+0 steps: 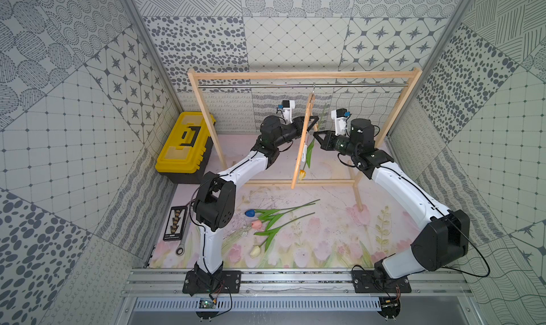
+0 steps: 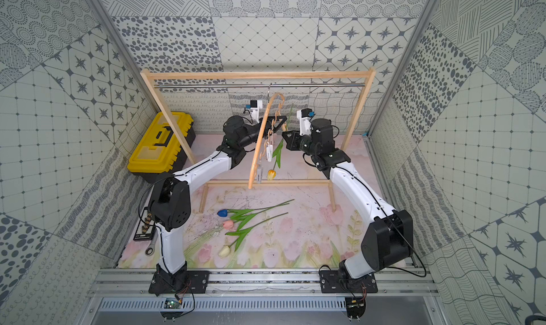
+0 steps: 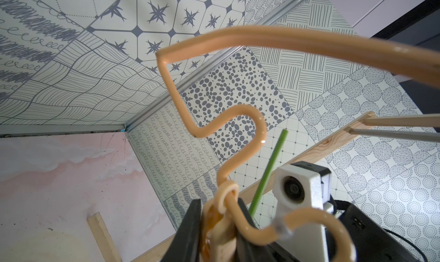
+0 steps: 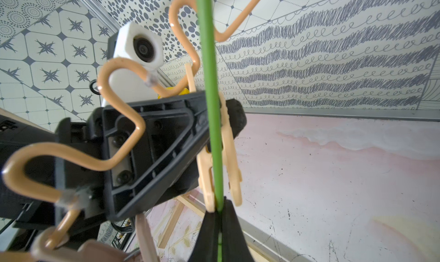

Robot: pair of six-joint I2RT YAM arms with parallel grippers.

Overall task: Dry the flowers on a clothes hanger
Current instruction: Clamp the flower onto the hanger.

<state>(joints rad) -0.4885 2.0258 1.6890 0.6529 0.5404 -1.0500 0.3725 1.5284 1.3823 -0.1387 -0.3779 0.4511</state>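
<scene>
Right wrist: tulip stem clamped between right jaws.

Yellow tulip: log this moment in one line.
left gripper: shut on clip | right gripper: shut on yellow tulip stem, at clip | clothes hanger: on rod | mat: three tulips

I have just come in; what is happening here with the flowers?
The left pincer grips a clip on the orange clothes hanger, which hangs from the steel rod. The right pincer holds the yellow tulip by its stem, head down, at that clip. The blue tulip, pink tulip and cream tulip lie on the mat, not yet hung.
</scene>
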